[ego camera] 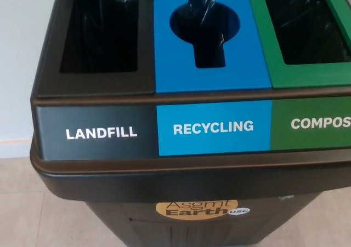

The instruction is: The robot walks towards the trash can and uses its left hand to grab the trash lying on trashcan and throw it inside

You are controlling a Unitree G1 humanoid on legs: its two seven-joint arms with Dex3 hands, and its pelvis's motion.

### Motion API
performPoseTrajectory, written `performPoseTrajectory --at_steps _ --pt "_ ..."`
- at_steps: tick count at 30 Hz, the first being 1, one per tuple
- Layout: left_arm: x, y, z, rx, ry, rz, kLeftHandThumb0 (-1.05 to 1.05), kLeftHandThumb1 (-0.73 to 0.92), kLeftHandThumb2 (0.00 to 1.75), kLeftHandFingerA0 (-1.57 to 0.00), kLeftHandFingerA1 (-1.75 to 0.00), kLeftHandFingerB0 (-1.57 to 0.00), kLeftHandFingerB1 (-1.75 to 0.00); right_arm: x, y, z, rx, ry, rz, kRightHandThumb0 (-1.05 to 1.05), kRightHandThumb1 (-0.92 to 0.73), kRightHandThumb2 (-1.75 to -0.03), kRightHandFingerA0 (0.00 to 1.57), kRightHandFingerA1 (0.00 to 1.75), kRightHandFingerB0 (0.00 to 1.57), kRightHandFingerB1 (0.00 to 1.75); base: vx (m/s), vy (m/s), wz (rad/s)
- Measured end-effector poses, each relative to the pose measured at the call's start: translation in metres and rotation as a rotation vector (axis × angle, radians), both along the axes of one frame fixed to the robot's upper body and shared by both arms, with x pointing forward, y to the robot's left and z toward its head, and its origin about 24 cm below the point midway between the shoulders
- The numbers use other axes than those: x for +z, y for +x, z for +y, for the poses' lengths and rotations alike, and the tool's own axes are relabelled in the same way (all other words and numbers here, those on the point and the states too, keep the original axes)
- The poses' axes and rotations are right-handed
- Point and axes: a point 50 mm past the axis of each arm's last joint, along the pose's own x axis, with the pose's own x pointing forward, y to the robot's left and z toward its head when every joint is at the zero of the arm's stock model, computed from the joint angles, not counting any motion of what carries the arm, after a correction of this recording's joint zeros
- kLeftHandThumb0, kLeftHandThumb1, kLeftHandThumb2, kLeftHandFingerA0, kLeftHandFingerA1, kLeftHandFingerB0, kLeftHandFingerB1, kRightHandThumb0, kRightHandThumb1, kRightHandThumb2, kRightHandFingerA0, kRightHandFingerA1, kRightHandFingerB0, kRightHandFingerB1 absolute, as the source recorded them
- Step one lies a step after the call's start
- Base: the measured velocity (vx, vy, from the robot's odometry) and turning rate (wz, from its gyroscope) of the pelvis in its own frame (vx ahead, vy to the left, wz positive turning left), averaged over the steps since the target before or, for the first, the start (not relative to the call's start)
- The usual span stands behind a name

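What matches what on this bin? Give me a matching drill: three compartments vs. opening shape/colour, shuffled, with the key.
Column 1:
1. LANDFILL section
2. RECYCLING section
3. compost section

Column 2:
A. blue top, round hole with slots
B. green top, large opening cut off at the right edge of the head view
C. black top, rectangular opening

Pairs: 1-C, 2-A, 3-B. No trash shows on the lid and neither hand is in view.
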Motion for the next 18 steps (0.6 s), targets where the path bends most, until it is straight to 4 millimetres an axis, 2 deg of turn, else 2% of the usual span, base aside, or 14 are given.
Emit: performPoseTrajectory --at_steps 3,4,8,9,13,14,15,16,18 --pt "-0.009 -0.004 -0.006 0.036 -0.015 0.005 -0.94 0.25 0.77 -0.97 -0.82 -0.47 -0.89 0.0 0.0 0.0 -0.004 0.001 -0.001 -0.56 -0.7 -0.61 0.77 0.78 0.51 0.36 0.0 0.0 0.0" --pt "-0.013 -0.006 -0.01 0.057 -0.021 0.006 -0.98 0.2 0.76 -1.01 -0.74 -0.51 -0.81 0.0 0.0 0.0 -0.006 0.001 -0.002 -0.58 -0.71 -0.62 0.76 0.78 0.5 0.36 0.0 0.0 0.0" --pt "-0.025 -0.011 -0.02 0.109 -0.025 0.009 -0.98 0.2 0.76 -1.01 -0.74 -0.51 -0.81 -0.001 0.0 -0.001 -0.013 0.001 -0.001 -0.58 -0.71 -0.62 0.76 0.78 0.5 0.36 0.0 0.0 0.0" --pt "-0.027 -0.012 -0.021 0.113 -0.025 0.011 -0.92 0.44 0.55 -1.13 -0.66 -0.52 -0.83 -0.001 0.0 -0.001 -0.015 0.001 0.0 -0.58 -0.7 -0.62 0.77 0.82 0.49 0.36 0.0 0.0 0.0" --pt "-0.035 -0.015 -0.032 0.113 -0.008 0.022 -0.92 0.44 0.55 -1.13 -0.66 -0.52 -0.83 -0.004 -0.002 0.0 -0.033 0.006 0.006 -0.58 -0.7 -0.62 0.77 0.82 0.49 0.36 0.0 0.0 0.0" --pt "-0.037 -0.015 -0.035 0.105 -0.003 0.023 -1.05 0.27 0.79 -1.13 -0.56 -0.67 -0.75 -0.004 -0.002 0.0 -0.036 0.008 0.005 -0.64 -0.71 -0.62 0.71 0.65 0.47 0.36 0.0 0.0 0.0" --pt "-0.039 -0.014 -0.037 0.099 0.003 0.019 -1.05 0.27 0.79 -1.13 -0.56 -0.67 -0.75 -0.005 -0.003 0.0 -0.04 0.009 0.005 -0.64 -0.71 -0.62 0.71 0.65 0.47 0.36 0.0 0.0 0.0" --pt "-0.04 -0.013 -0.038 0.097 0.004 0.019 -1.02 0.35 0.81 -1.11 -0.58 -0.72 -0.71 -0.005 -0.003 0.001 -0.042 0.01 0.007 -0.65 -0.72 -0.62 0.7 0.64 0.45 0.36 0.0 0.0 0.0" --pt "-0.043 -0.009 -0.042 0.093 0.003 0.02 -1.02 0.35 0.81 -1.11 -0.58 -0.72 -0.71 -0.007 -0.004 0.001 -0.049 0.015 0.013 -0.65 -0.72 -0.62 0.7 0.64 0.45 0.36 0.0 0.0 0.0"
